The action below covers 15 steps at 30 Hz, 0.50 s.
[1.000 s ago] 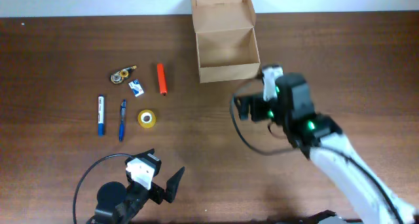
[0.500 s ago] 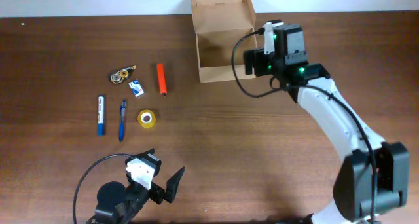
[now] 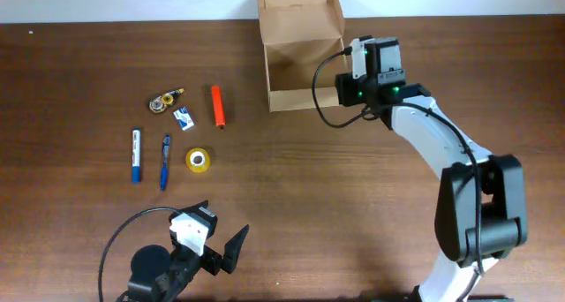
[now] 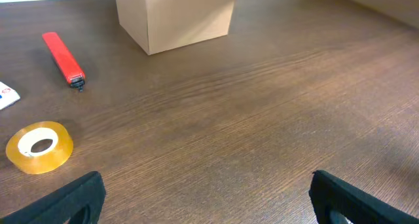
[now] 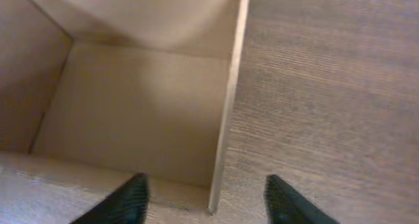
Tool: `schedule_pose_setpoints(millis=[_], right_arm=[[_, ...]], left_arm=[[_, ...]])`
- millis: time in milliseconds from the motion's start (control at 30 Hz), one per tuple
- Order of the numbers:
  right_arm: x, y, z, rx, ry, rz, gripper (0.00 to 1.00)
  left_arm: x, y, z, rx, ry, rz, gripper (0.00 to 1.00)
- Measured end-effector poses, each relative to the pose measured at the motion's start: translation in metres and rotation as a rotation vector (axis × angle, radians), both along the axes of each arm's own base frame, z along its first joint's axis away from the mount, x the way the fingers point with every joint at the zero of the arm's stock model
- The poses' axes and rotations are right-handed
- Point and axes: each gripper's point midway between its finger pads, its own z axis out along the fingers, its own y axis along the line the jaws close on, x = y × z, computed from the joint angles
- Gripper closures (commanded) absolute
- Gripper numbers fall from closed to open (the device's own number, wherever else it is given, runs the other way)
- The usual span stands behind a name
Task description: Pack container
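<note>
The container [image 3: 306, 99] is an open tan cardboard box at the table's back, its flap lid standing up behind it; nothing shows inside it. In the left wrist view the container [image 4: 183, 21] stands far off. My right gripper [image 3: 346, 88] sits at the box's right wall. In its wrist view the right gripper [image 5: 206, 179] straddles that wall [image 5: 226, 119], one finger inside and one outside, with a gap on each side. My left gripper [image 3: 225, 249] hovers open near the front edge; the left gripper [image 4: 206, 185] holds nothing over bare wood.
Left of the box lie a red marker [image 3: 217, 106], a yellow tape roll [image 3: 199, 160], two blue pens [image 3: 136, 154] [image 3: 165, 161], a correction tape [image 3: 164, 101] and a small white-blue eraser [image 3: 184, 118]. A black cable loops by the left arm.
My right arm has swung from the table in front of the box up to the box's right wall, and its jaws have narrowed. The left arm has not moved.
</note>
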Motion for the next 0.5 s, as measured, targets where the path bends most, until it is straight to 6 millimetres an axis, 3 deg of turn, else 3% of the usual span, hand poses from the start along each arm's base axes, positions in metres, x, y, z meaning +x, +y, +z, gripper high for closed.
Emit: schedule_pose_setpoints(millis=[67,233,500], right_arm=[[0.0012,0.0006,-0.0008,0.003,-0.002,0.000,0.78],[0.0021,0.0009,0.0004,0.005,-0.007,0.000,0.96],[-0.0020,0.0001,-0.0020,0.040,0.032,-0.047,0.96]], left_arm=[[0.0000,0.0000,-0.0001,0.000,0.000,0.000,0.01],[0.0000,0.0000,0.0000,0.000,0.000,0.000,0.01],[0.0000,0.0000,0.0000,0.000,0.000,0.000,0.01]])
